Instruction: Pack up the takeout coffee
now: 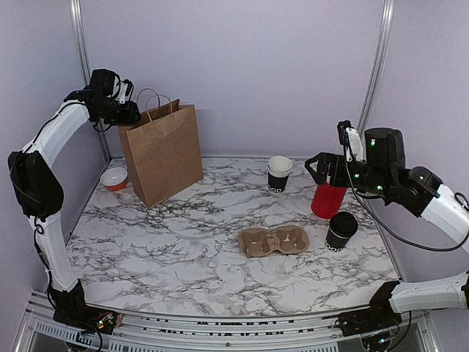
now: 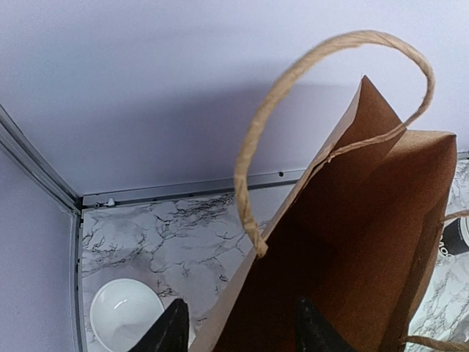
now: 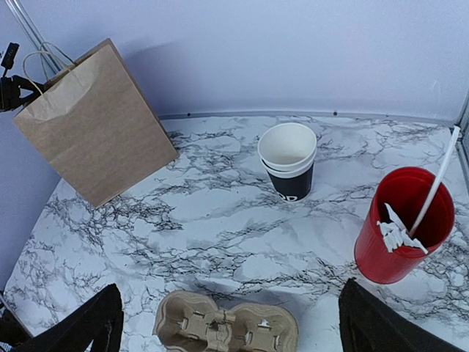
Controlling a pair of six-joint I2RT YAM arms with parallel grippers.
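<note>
Marble-print table (image 1: 183, 242), lilac walls, metal frame posts; bowl (image 1: 114, 178) sits on the table below your left gripper (image 2: 242, 308). That gripper is up at the bag (image 1: 163, 150) mouth, fingers apart, one inside and one outside the near wall, not pinched on it yet. Right gripper (image 3: 229, 290) hangs wide open and empty, high up, in front of the red cup (image 1: 327, 199) and to its left. Coffee (image 1: 341, 229) stands lidded on the table, below and nearer the bases than that gripper, beside the carrier (image 1: 273, 240). Step looks like bag-holding, coffee unpicked. Next you likely pinch the bag wall, then lower the right gripper around the coffee, keeping it upright
</note>
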